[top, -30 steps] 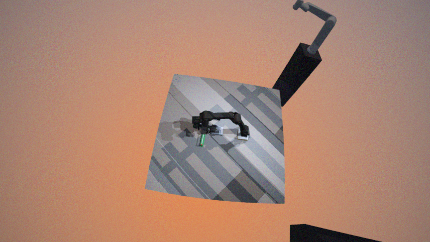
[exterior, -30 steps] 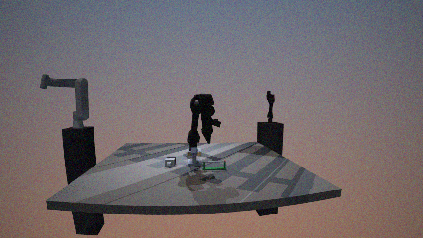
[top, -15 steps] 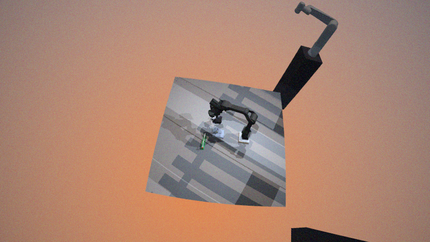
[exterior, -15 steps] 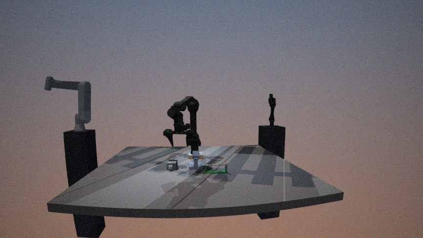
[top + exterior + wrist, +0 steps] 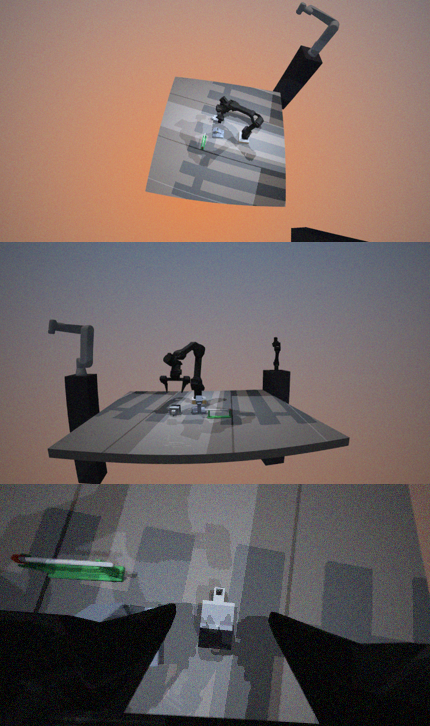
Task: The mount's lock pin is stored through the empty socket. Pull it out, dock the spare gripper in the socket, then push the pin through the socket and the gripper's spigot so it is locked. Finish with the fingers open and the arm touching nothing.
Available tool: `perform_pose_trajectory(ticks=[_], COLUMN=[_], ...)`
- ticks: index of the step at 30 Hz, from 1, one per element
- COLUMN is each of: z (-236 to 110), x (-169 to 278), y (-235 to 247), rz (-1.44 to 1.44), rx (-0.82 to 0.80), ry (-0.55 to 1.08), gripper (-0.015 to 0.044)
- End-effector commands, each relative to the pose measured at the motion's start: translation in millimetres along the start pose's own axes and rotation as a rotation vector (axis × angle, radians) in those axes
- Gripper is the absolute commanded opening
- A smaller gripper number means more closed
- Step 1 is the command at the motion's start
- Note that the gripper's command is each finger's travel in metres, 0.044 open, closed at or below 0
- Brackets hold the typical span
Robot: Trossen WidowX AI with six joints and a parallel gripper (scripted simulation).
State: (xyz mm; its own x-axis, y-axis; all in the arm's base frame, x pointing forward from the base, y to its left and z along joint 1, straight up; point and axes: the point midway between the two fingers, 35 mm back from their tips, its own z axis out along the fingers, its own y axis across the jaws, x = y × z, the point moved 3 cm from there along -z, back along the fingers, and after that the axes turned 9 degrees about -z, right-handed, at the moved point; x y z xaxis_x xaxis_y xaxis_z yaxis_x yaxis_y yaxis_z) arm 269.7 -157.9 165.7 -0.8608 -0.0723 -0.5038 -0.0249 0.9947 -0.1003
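Now the gripper (image 5: 174,385) is held up in the air with its jaws spread wide, and nothing is pinched between them. The spare gripper (image 5: 217,622), a small white and black block, is seen right below, between the two dark fingers in the wrist view. It lies on the bench (image 5: 270,440) near the middle, a bit toward the far edge. The mount (image 5: 198,406) stands just beside it, closer to the arm's base. The lock pin (image 5: 70,562) is already out and rests on a green holder (image 5: 82,572), toward the near edge from the mount.

A few things could go wrong. If the gripper is brought down crooked, the block could be bumped and pushed away. If the block is pinched off-centre, it could be tipped and not fit the socket. The small spigot (image 5: 218,592) could also be turned the wrong way, so the pin would not go through.
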Motion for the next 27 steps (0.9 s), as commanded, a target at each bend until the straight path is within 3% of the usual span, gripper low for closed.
perform_pose_trajectory(ticks=[1, 13, 27], z=[5, 59, 76], x=[-1, 32, 41], y=[-3, 3, 4], rz=[0.014, 0.014, 0.015], rx=[0.002, 0.002, 0.002], ry=[-0.004, -0.004, -0.004], gripper=[0.0440, 0.0440, 0.0440])
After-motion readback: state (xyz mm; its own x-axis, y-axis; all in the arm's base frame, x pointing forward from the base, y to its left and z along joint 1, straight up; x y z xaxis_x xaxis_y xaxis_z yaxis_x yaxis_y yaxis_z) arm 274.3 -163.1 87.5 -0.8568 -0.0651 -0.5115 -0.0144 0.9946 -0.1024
